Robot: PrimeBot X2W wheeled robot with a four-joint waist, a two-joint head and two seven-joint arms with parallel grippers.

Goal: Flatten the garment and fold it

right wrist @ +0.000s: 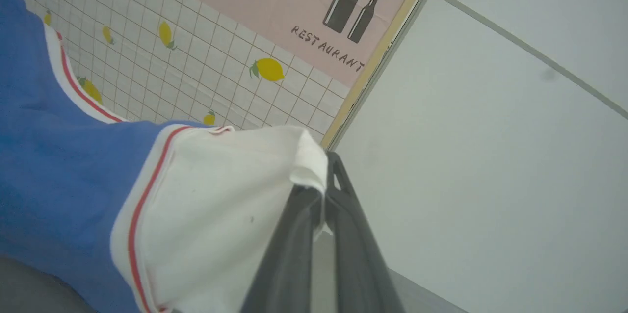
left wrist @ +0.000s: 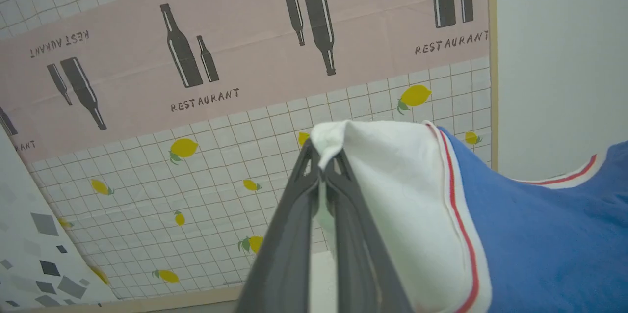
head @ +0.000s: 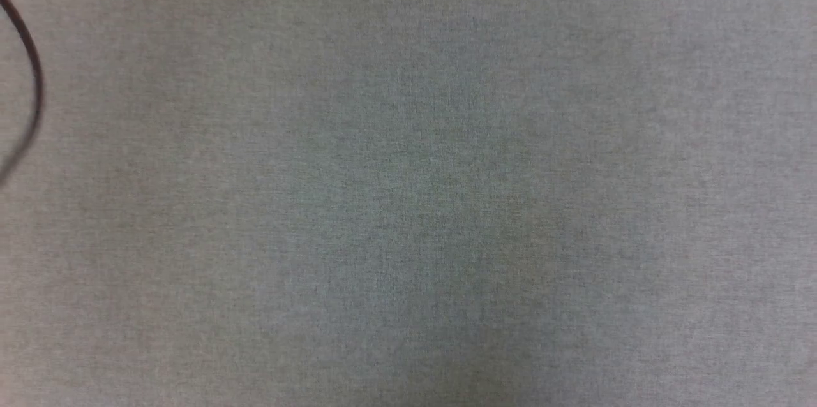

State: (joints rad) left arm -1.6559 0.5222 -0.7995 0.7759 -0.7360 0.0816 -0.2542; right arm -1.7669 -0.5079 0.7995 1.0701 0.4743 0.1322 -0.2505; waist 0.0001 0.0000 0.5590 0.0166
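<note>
Garment [left wrist: 539, 239] sleeves in left hand [left wrist: 324, 168] and right hand [right wrist: 321, 188].

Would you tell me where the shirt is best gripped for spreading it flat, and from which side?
At the white sleeve ends, each from its outer side: the left hand pinches one sleeve, the right hand the other, and the blue body runs inward from both.

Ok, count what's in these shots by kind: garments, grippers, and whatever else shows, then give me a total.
garment: 1
Grippers: 2, left gripper and right gripper, each shut on the garment
Printed wall cloth: 1
Dark cord: 1
Total: 5
</note>
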